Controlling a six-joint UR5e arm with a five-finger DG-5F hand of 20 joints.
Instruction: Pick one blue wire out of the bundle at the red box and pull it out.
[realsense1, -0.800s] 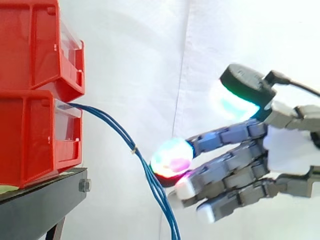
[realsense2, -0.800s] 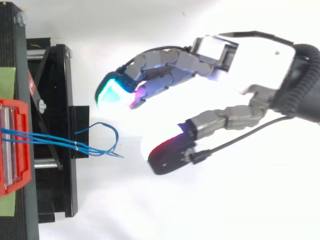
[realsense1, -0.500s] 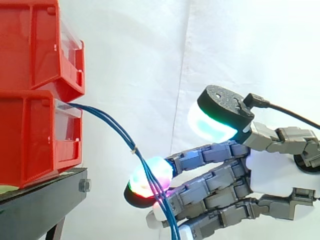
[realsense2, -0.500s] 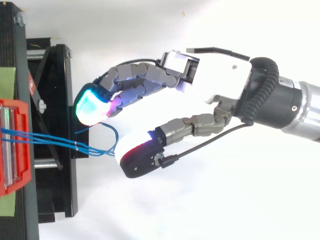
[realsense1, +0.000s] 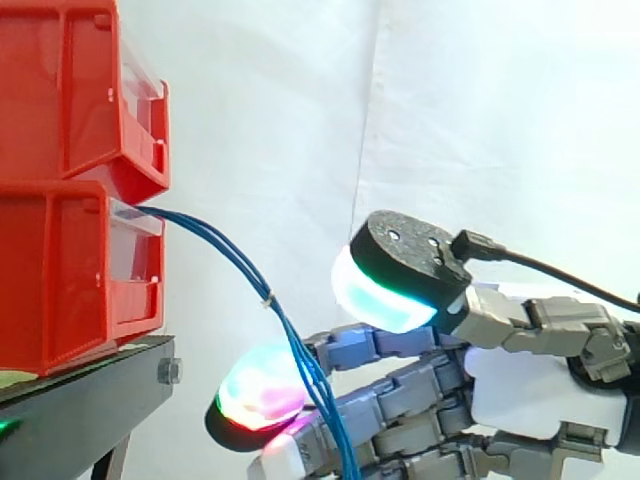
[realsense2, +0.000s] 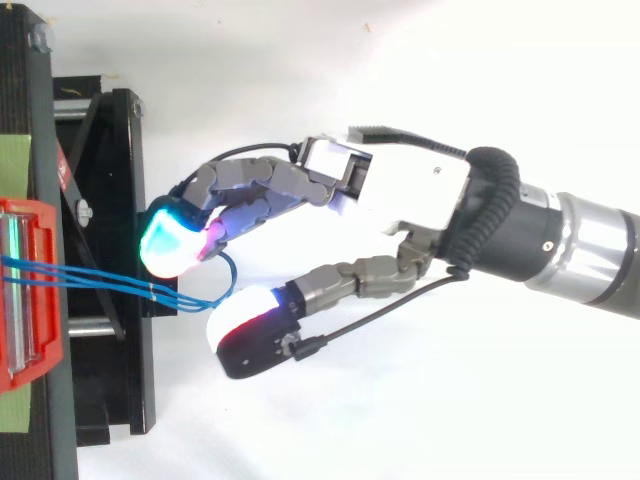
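Side view: a bundle of blue wires leaves the lower red bin at the left and droops to the right. It crosses in front of the fingers of the hand, which sits low on the right. The hand is spread, its thumb raised above the fingers, and it grasps nothing.

Top view: the looped ends of the blue wires lie in the gap between the glowing fingertips and the thumb. No wire looks singled out or pulled yet. Pinching one and drawing it out both remain to be done.

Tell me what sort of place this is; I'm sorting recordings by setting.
Likely a robot lab test bench: red bins stacked on a black stand, a white curtain behind, and a robot hand at blue wires.
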